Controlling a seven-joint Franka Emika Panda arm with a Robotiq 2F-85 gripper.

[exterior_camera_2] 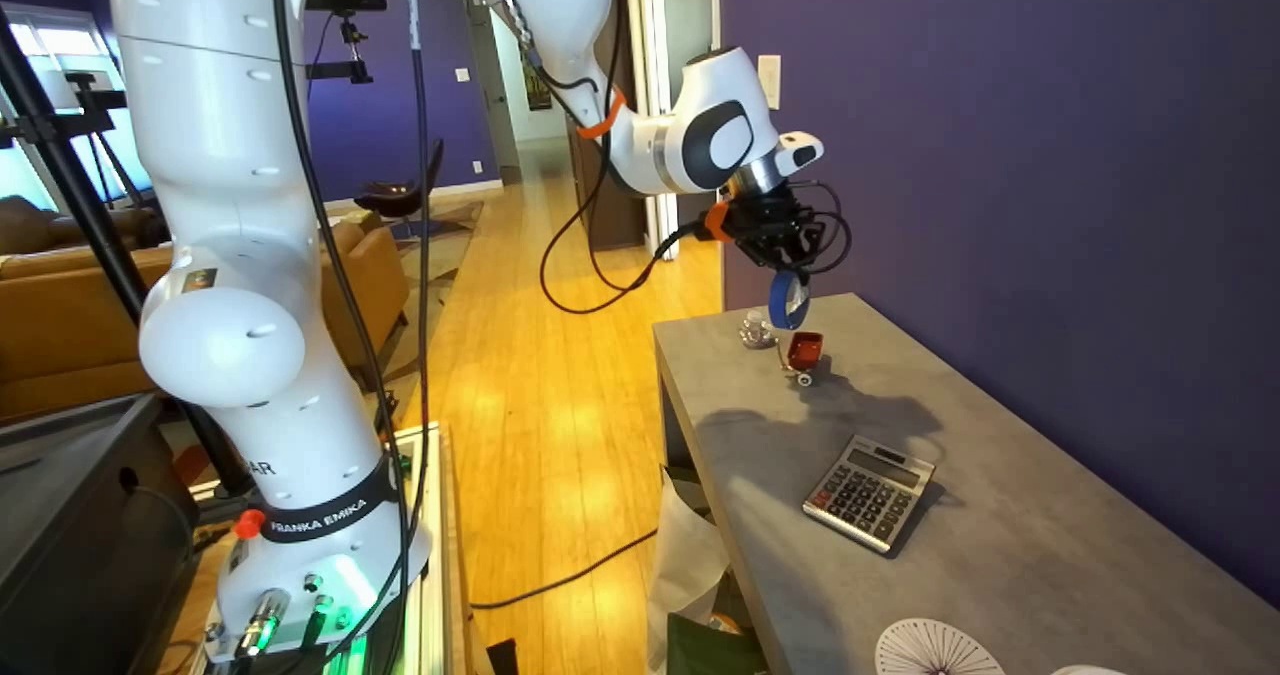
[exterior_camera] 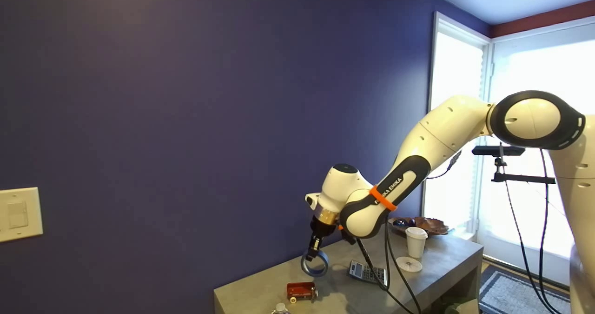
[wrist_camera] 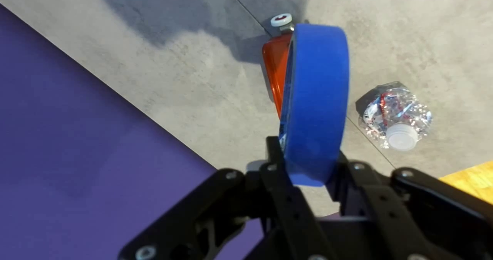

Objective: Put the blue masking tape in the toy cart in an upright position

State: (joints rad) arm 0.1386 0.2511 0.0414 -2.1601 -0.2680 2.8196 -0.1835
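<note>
The blue masking tape is held on edge above the table; it also shows in an exterior view and in the wrist view. My gripper is shut on the roll, one finger on each flat side, gripping its upper part; it also shows in both exterior views. The red toy cart stands on the table just below the tape, apart from it, and also shows in an exterior view. In the wrist view the tape hides much of the cart.
A clear plastic bottle with a white cap stands close beside the cart. A grey calculator lies farther along the table. A white cup, a flat white disc and a brown bowl are beyond. A purple wall borders the table.
</note>
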